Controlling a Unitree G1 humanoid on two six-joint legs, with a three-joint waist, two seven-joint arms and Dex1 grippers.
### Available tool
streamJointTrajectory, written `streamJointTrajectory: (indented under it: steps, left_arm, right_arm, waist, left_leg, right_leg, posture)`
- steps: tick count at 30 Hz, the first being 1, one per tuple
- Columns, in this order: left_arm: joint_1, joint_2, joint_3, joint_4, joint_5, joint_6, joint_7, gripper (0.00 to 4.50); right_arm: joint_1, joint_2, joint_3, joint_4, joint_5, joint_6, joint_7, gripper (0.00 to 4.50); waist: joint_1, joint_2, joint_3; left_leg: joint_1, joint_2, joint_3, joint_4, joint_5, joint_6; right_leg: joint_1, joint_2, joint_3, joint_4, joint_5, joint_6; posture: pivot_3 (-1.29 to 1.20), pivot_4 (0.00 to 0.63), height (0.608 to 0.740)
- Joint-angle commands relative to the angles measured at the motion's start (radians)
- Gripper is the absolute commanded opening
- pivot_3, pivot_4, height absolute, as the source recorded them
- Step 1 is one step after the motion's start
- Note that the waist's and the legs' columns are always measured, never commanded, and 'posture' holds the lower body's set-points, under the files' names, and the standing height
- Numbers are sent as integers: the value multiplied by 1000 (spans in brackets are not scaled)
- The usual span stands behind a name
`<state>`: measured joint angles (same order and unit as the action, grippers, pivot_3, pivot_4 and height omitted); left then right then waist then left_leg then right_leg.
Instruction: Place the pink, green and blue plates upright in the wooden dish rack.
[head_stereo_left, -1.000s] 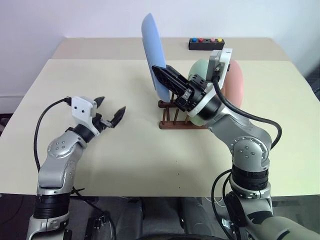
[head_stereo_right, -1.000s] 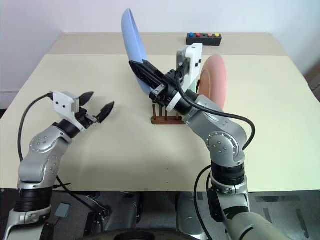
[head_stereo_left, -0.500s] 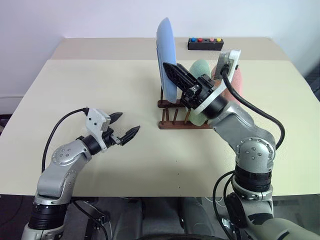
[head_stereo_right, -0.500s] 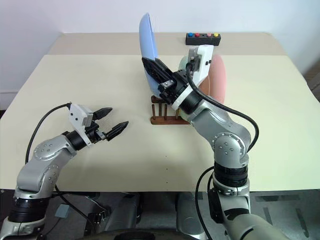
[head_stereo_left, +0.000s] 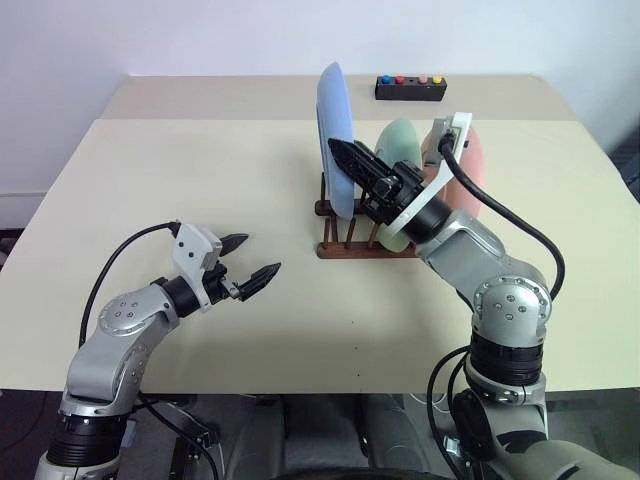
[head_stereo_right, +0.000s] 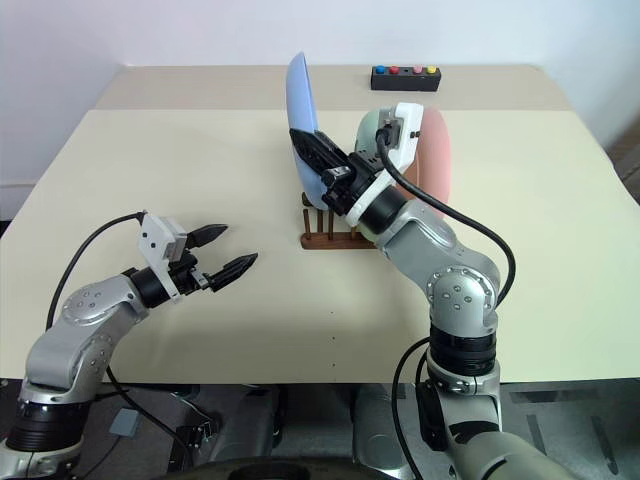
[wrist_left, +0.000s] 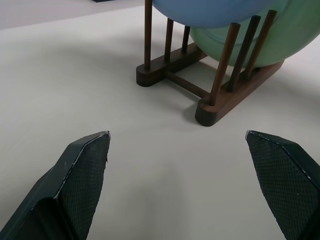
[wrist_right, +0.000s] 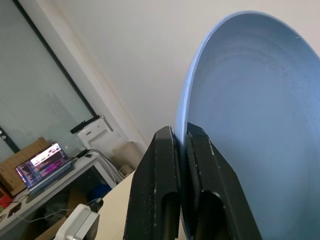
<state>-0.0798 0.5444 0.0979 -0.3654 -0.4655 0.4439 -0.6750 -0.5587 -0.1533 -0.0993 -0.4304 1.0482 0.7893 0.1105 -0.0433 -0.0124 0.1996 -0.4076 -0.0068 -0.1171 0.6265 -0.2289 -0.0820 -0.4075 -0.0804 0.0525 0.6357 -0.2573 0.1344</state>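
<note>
The light blue plate (head_stereo_left: 335, 130) is held nearly upright above the left end of the wooden dish rack (head_stereo_left: 345, 243), with its lower edge about level with the peg tops. My right gripper (wrist_right: 181, 136) is shut on the blue plate's rim, reaching in from the right. The green plate (head_stereo_left: 400, 140) stands in the rack just behind the right arm. Further right stands the pink plate (head_stereo_left: 471, 160). My left gripper (head_stereo_left: 255, 258) hovers open and empty over the table, left of the rack. The left wrist view shows the rack (wrist_left: 220, 100) a little way ahead of its fingers.
A small black box with coloured buttons (head_stereo_left: 411, 88) sits at the back of the beige table (head_stereo_left: 180, 170). Bare tabletop lies to the left of the rack and in front of it.
The right gripper has carried the blue plate right and down to just above the rack's left end, turning it more upright. The open left gripper has sunk and drawn in towards the rack.
</note>
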Motion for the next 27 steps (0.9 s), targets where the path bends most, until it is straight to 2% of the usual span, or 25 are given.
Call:
streamJointTrajectory:
  steps: [1,3,8,9,20,27]
  left_arm:
    - [3,6,3,-37,5,-19,-3,4500]
    - [2,7,2,-35,6,-20,-3,4500]
    - [-2,3,-4,-32,8,-21,-4,4500]
    - [-2,2,-4,-31,8,-21,-5,4500]
    - [-4,1,-7,-30,10,-22,-8,4500]
    - [-10,-3,-15,-25,15,-25,-10,4500]
  right_arm:
    - [-3,6,-12,-17,35,-6,-3,689]
    - [-2,4,-13,-16,37,-6,-6,1488]
    - [-3,-5,-11,-18,31,-10,-10,4080]
    - [-3,-6,-10,-18,28,-11,-9,4468]
    - [-17,-58,12,-34,-63,-40,44,4468]
    - [-44,-160,54,-68,-171,-64,141,4468]
  waist:
    - [0,0,0]
    - [0,0,0]
    - [0,0,0]
    - [0,0,0]
    - [0,0,0]
    - [1,0,0]
  left_leg:
    - [0,0,0,0,0,0]
    - [0,0,0,0,0,0]
    - [0,0,0,0,0,0]
    - [0,0,0,0,0,0]
    - [0,0,0,0,0,0]
    - [0,0,0,0,0,0]
  right_leg:
    - [0,0,0,0,0,0]
    - [0,0,0,0,0,0]
    - [0,0,0,0,0,0]
    - [0,0,0,0,0,0]
    - [0,0,0,0,0,0]
    - [0,0,0,-1,0,-1]
  posture:
    - [0,150,734]
    - [0,150,734]
    - [0,150,734]
    - [0,150,734]
    - [0,150,734]
    - [0,150,734]
